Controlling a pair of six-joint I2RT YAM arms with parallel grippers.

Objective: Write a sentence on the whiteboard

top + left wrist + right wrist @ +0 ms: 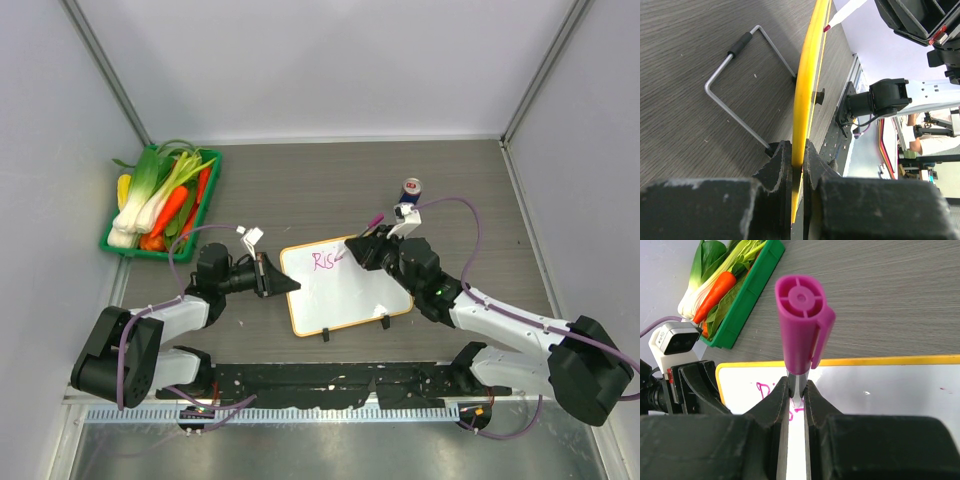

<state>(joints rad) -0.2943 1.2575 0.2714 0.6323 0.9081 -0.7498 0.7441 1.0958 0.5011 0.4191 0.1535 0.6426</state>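
The left gripper [796, 152] is clamped on the left edge of the whiteboard [350, 295], which lies mid-table. The right gripper [796, 390] pinches a pink marker [801, 325] over the pink writing [324, 262]. A green tray [140, 251] at the far left holds vegetables [160, 195].

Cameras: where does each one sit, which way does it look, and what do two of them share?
Top: above and behind the arms, looking down at the table; both arms show, with the whiteboard between them.
Left wrist: looks along the left gripper, shut on the whiteboard's edge.
Right wrist: looks along the right gripper, shut on the marker, toward the tray.
Shared: top and right wrist both show the writing and the tray.
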